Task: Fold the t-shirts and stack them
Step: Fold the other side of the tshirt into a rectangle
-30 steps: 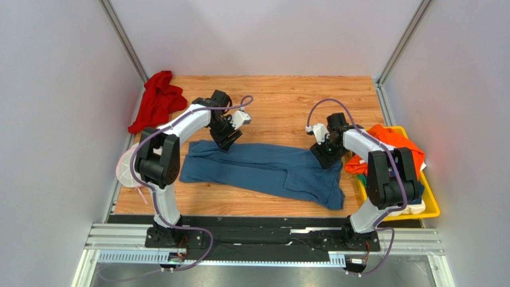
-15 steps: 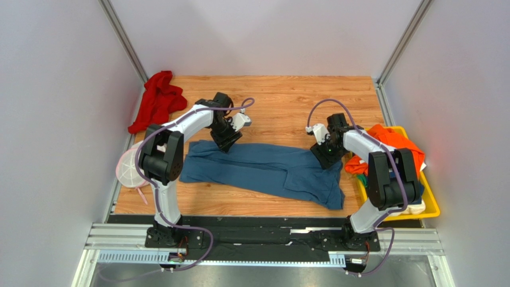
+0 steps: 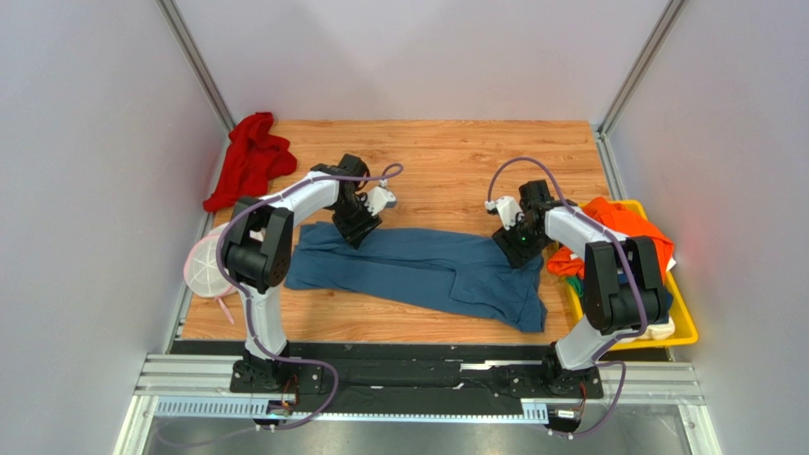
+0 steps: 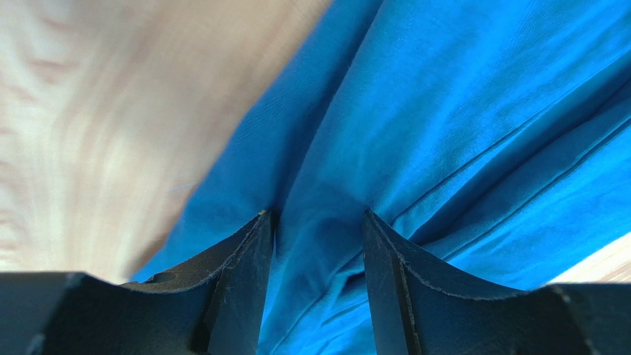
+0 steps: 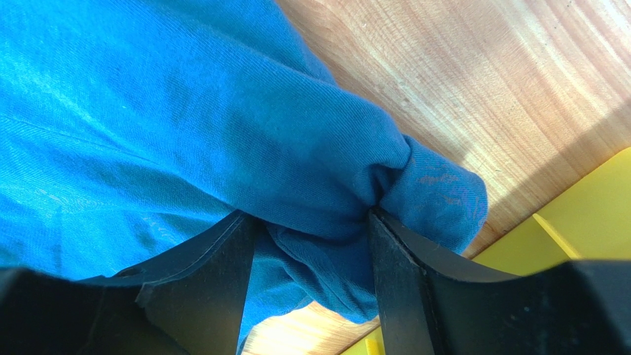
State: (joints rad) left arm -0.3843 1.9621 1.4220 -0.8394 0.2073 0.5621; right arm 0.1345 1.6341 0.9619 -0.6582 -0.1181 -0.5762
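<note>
A large slate-blue t-shirt (image 3: pixel 418 270) lies spread across the wooden table, partly folded lengthwise. My left gripper (image 3: pixel 355 226) is down on its far left edge. In the left wrist view the left gripper (image 4: pixel 316 216) is open, its jaws astride a ridge of blue cloth (image 4: pixel 444 111). My right gripper (image 3: pixel 520 244) is down on the shirt's far right corner. In the right wrist view the right gripper (image 5: pixel 311 216) is open, with a bunched lump of the cloth (image 5: pixel 348 185) between its fingers. Orange t-shirts (image 3: pixel 612 216) lie heaped in the bin.
A yellow bin (image 3: pixel 686 327) stands at the table's right edge, close to the right arm; its wall (image 5: pixel 592 214) shows beside the right fingers. A red cloth (image 3: pixel 249 159) lies at the back left corner. A white-and-pink mesh disc (image 3: pixel 201 268) sits at the left edge.
The left gripper has shifted a little nearer, onto the shirt's edge, and its jaws have narrowed slightly. The right arm and the shirt have not visibly moved.
</note>
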